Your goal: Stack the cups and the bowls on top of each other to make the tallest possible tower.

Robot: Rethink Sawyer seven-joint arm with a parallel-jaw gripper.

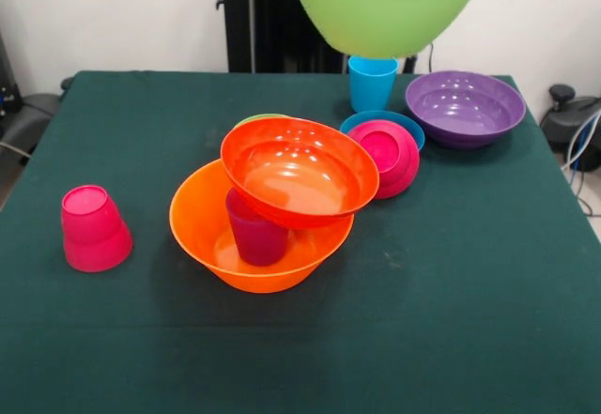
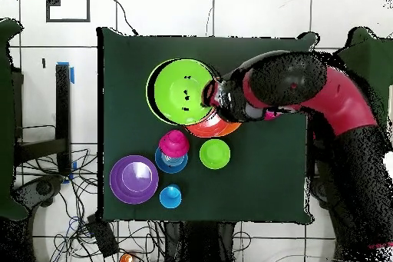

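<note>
I've got the large lime green plastic bowl up in the air, high over the table. My gripper sits at its rim, clamped there. Below, the big orange bowl holds the purple-magenta tumbler upright, with the red-orange bowl tilted on top. The red-pink cup stands inverted, well apart.
</note>
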